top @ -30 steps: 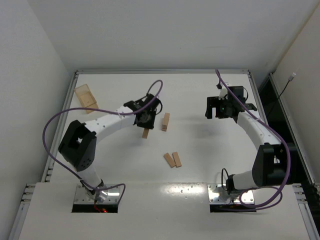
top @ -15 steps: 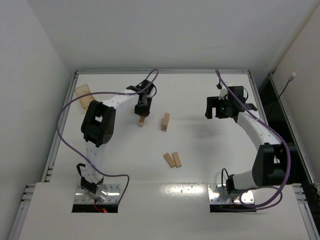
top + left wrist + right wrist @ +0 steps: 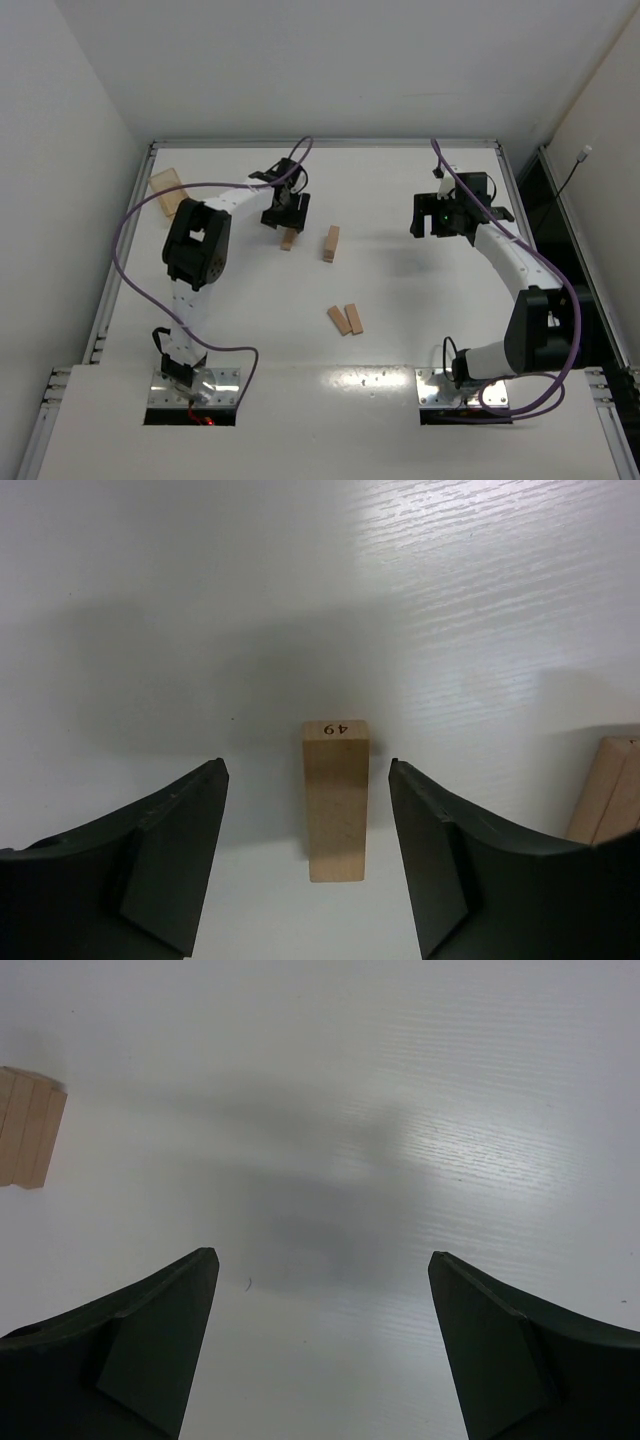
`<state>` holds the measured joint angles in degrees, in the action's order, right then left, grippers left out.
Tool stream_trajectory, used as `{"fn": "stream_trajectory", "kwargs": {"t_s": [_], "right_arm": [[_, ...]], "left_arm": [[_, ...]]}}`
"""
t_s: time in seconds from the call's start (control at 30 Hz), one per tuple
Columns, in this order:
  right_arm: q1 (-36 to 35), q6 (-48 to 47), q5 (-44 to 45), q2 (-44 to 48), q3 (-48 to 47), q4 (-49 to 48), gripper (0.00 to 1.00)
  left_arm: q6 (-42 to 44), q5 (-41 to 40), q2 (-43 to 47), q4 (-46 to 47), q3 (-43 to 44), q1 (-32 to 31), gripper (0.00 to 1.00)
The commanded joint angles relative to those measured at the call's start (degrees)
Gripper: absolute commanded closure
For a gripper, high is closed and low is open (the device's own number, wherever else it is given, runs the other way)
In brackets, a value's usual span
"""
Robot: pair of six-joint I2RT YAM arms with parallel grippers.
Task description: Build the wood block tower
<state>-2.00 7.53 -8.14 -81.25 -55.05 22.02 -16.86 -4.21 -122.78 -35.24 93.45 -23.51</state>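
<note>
— What have you got, working outward from the bases?

— Nearest me, towards 6 o'clock on the white desk (image 3: pixel 420 330), two small light-tan wooden planks (image 3: pixel 345 319) lie side by side, touching. Further out, about mid-desk, sits a short pile of the same planks (image 3: pixel 330 243). By my reckoning that's all the tower there is.

— And the left arm?

— Its black two-finger pincer (image 3: pixel 307 768) hangs over a single light-tan plank (image 3: pixel 336 798) at 9 o'clock of the pile, near it but apart. The fingers are spread, with bare desk showing on both sides of the plank, so nothing is pinched.

— The right?

— The right black pincer (image 3: pixel 322 1254) is at 3 o'clock of the pile, well apart from it, spread wide over bare desk. Farthest out, at 10 o'clock, is a translucent amber rectangular box (image 3: pixel 170 190), which isn't our concern.

— So which step?

— I'd call it early stacking: one plank lined up between the fingers, not gripped. Next I'd want to close squarely on its sides and lift it clear. Then I'd set it gently on the pile without nudging it.
</note>
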Motion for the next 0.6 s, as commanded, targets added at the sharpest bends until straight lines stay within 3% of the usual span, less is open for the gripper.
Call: {"fn": "stream_trajectory", "kwargs": {"t_s": [0.0, 0.1, 0.2, 0.37, 0.43, 0.57], "right_arm": [[0.24, 0.38, -1.00, 0.57, 0.03, -2.07, 0.16], [0.24, 0.38, -1.00, 0.57, 0.03, -2.07, 0.16], [0.24, 0.38, -1.00, 0.57, 0.03, -2.07, 0.16], [0.24, 0.38, -1.00, 0.57, 0.03, -2.07, 0.16], [0.24, 0.38, -1.00, 0.57, 0.03, -2.07, 0.16], [0.24, 0.38, -1.00, 1.10, 0.03, -2.07, 0.16]], "left_arm": [[-1.76, -0.26, 5.17, 1.66, -2.12, 0.48, 0.37], [-2.91, -0.27, 8.86, 3.69, -6.15, -0.83, 0.37], [-5.89, -6.85, 13.78, 5.62, -11.17, -3.02, 0.39], [-12.13, -9.59, 23.62, 17.80, -26.36, -3.74, 0.40], [-12.14, -9.59, 24.26, 21.43, -32.52, -5.14, 0.43], [-10.13, -10.82, 22.33, 24.26, -33.78, -5.94, 0.47]]}}
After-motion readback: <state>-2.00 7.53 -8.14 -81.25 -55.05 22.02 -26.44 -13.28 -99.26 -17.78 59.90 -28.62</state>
